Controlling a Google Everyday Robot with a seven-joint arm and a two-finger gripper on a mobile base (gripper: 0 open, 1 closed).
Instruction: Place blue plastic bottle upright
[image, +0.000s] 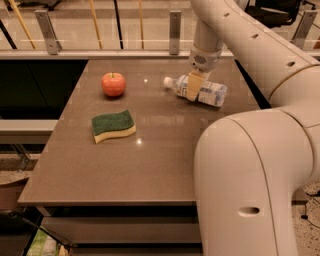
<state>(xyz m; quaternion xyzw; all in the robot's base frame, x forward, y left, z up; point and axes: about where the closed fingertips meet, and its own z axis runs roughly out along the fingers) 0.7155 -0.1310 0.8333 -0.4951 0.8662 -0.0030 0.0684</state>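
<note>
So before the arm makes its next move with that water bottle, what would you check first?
1. Blue plastic bottle upright: not ok, it lies on its side with the white cap pointing left.
2. Gripper at the bottle: ok, it is down over the bottle's middle.
3. Firm hold on the bottle: cannot tell.
4. Apple and sponge apart from the bottle: ok, both sit well to its left.
5. Room on the table to stand it: ok, bare surface in front of the bottle.

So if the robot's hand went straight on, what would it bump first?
Probably the blue plastic bottle lying on its side right under the hand; they may already touch, depth is unclear.
</note>
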